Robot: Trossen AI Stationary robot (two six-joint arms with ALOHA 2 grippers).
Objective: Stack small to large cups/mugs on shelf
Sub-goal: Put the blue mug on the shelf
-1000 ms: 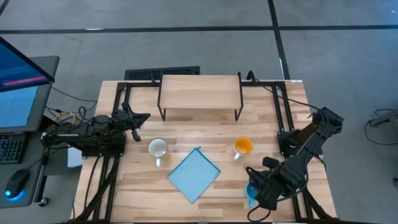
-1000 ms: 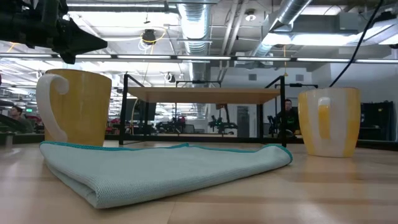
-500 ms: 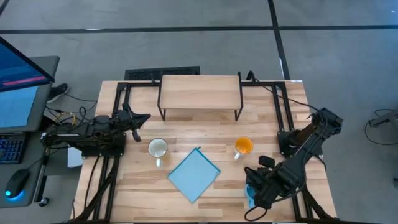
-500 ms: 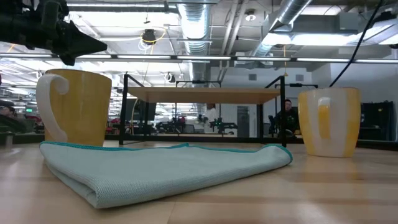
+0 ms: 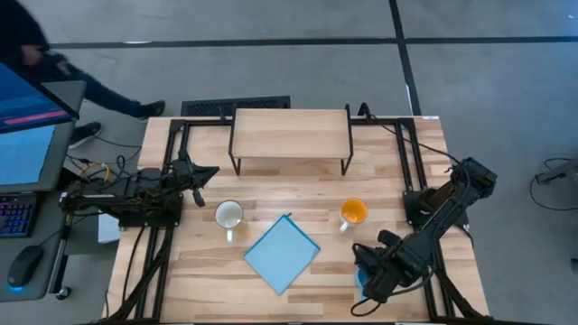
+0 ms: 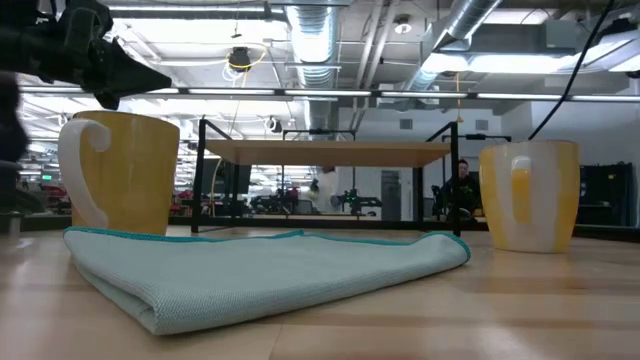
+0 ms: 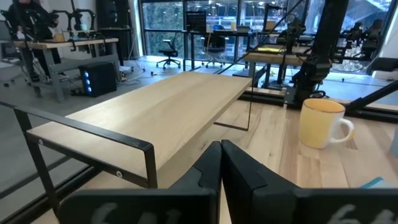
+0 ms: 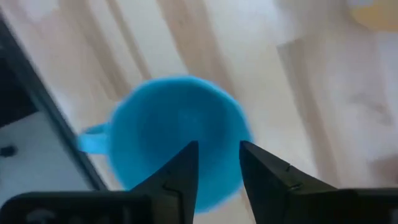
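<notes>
Since a second ago the right arm has crept a little lower and leftward in the frame, over the blue mug, and a person has walked into the upper left corner of the high view; nothing on the bench [image 5: 397, 185] has shifted.

Starting at the left of the high view, the left hand [image 5: 206, 171] waits at the left-centre, its arm lying flat along the bench edge and pointing toward the middle, fingers pressed together as its own wrist view shows. Just right of it stands the cream mug [image 5: 228, 215], then the blue cloth [image 5: 282, 254] at lower centre. The shelf [image 5: 291, 134] sits bare at upper centre. The orange mug [image 5: 353, 212] is right of centre.

At the lower right the right hand [image 5: 368, 278] hangs directly above the light blue mug [image 8: 177, 140], pointing down into it, fingers [image 8: 180, 171] apart with a narrow gap over the mug's mouth.

I'd say the first pick is in hand: reaching for the blue mug. Next it needs to drop so one finger goes inside the rim and one outside, close, then lift and carry toward the shelf.
</notes>
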